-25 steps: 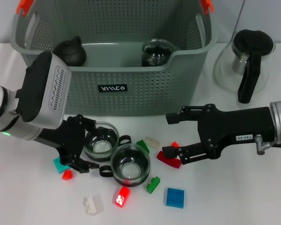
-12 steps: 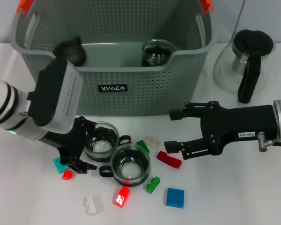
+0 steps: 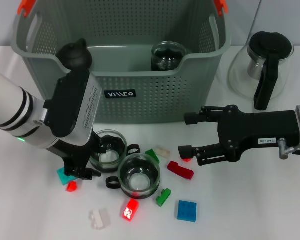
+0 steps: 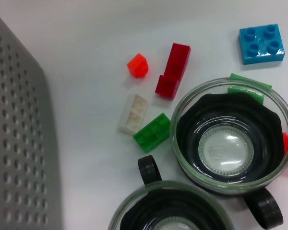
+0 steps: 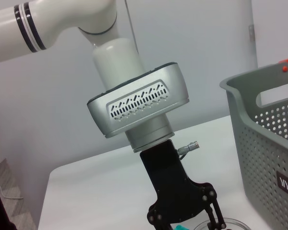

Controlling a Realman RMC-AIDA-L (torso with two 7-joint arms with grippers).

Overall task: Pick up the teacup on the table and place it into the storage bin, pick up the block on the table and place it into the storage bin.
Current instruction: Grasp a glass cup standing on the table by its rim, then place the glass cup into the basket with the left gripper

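The left gripper [image 3: 92, 159] hangs low over the desk [image 3: 270, 210] with its jaws released and spread around the rim of the nearer-to-bin teacup [image 3: 108, 150]; one wall of that cup sits between the jaws, not yet pinched. A second teacup [image 3: 138, 176] touches the first on the side away from the left arm, its handle [image 4: 149, 168] lying close to the first cup's wall. The storage bin [image 3: 140, 97] stands just behind the jaws, already holding a glass cup [image 3: 167, 55] and a dark lid [image 3: 76, 55].

The right gripper [image 3: 186, 135] waits beside the loose bricks with its jaws open and empty; the red block [image 3: 180, 170] lies just below the lower jaw, a small orange-red piece [image 3: 186, 159] just beside that jaw.

To grasp well, I judge the left jaws should settle a little deeper on the glass wall before closing, so the smooth rim does not slip. Closing slowly matters, since the neighbouring cup is in contact and a jaw could nudge it or catch its handle. The lift should go straight up, clear of the bin's front wall, before moving over the opening.
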